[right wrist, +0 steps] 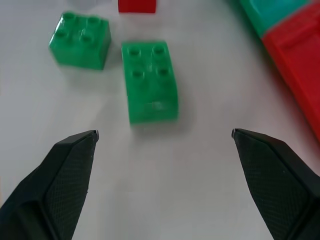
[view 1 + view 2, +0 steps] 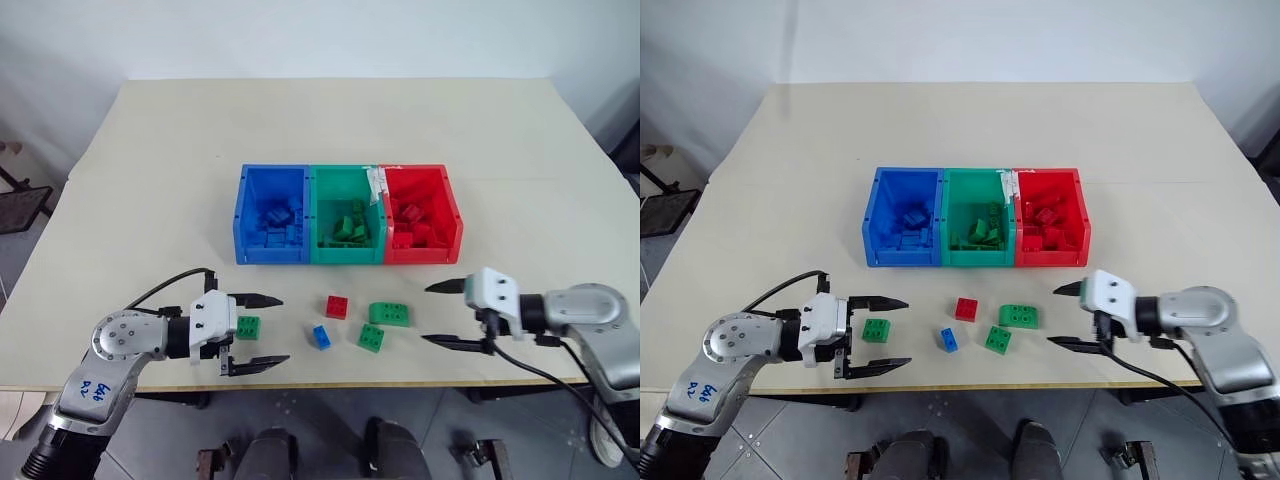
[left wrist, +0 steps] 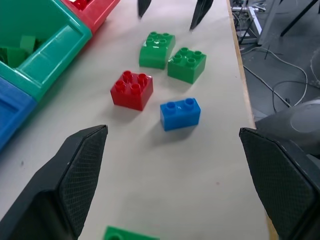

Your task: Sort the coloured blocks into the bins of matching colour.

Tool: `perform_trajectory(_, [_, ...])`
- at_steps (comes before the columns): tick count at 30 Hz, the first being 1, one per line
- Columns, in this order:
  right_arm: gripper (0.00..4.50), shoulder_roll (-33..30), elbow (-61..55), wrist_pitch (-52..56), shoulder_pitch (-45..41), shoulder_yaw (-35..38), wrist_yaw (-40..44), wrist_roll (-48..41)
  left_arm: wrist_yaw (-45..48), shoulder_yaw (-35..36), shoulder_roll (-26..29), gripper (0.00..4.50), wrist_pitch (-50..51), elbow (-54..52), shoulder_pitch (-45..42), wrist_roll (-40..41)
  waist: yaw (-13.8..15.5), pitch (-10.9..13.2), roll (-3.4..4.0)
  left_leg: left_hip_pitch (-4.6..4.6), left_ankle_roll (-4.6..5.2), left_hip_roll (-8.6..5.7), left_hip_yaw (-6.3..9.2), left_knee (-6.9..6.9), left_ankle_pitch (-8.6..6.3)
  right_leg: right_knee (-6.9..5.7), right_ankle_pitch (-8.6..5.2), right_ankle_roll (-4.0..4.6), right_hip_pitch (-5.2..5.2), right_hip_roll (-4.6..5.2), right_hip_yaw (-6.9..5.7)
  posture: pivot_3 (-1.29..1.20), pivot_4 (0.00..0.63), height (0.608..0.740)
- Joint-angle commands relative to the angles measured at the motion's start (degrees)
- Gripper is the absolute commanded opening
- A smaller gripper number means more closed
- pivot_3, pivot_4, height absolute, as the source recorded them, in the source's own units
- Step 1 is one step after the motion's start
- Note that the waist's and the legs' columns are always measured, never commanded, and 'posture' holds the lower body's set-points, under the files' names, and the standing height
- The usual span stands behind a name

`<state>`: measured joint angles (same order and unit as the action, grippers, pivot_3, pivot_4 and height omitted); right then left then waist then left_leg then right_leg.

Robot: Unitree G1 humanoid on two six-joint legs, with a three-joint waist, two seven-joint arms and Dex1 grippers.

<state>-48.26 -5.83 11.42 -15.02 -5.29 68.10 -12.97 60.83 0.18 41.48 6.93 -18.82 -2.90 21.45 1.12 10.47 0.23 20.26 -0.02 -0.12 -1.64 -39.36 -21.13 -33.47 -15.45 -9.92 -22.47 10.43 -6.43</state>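
Three joined bins stand mid-table: blue, green, red, each holding bricks of its own colour. In front of them lie loose blocks: a red one, a blue one, a small green one and a longer green one. Another small green block sits between the fingers of my open left gripper, untouched. My right gripper is open and empty, just right of the longer green block, pointing at it.
The table's front edge runs close in front of the loose blocks and under both grippers. A black cable loops over my left arm. White tape marks the wall between the green and red bins.
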Motion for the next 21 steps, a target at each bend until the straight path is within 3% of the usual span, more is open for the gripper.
perform_trajectory(1, [4.47,1.1,2.0,0.0,-2.5,-2.8,0.4,1.9,-0.1,1.7,1.0,4.5,-0.7,-3.4,1.2,0.7,0.2,0.0,0.0,0.01,0.0,-0.01,0.0,-0.02,0.0,0.01,0.0,0.0,0.0,0.0,0.0,0.0,0.15,0.74])
perform_trajectory(4, [3.83,2.9,3.6,-0.4,-4.1,-4.1,1.0,1.5,-0.8,3.2,1.0,4.5,-0.5,-3.8,1.5,1.2,0.2,0.0,-0.01,0.02,0.01,0.0,0.01,-0.04,-0.01,0.0,0.0,0.0,0.0,-0.01,-0.01,0.0,0.15,0.74])
perform_trajectory(11, [1.51,5.1,6.0,-2.0,-5.6,-4.4,0.7,2.1,-2.1,3.6,0.1,4.5,-0.5,-3.8,1.3,1.3,0.1,0.0,-0.01,0.0,0.01,0.0,0.01,-0.05,-0.01,-0.03,0.0,0.0,0.0,-0.01,-0.02,0.0,0.15,0.74])
perform_trajectory(17, [1.48,5.0,3.6,3.8,-9.3,0.2,0.8,-4.3,-8.4,7.5,-4.1,4.5,1.0,-3.7,0.5,4.4,0.1,0.0,-0.01,0.02,0.01,0.0,0.01,-0.09,-0.01,-0.06,0.0,0.0,0.0,0.0,-0.02,0.0,0.15,0.74])
perform_trajectory(21, [1.48,8.7,2.9,11.0,-17.1,1.7,-2.8,-7.9,-10.9,10.3,-4.6,4.5,2.4,-4.1,1.9,5.2,-0.3,0.0,-0.01,0.01,0.0,0.02,0.04,-0.09,-0.01,-0.09,0.0,0.01,-0.01,-0.01,-0.03,0.0,0.15,0.74])
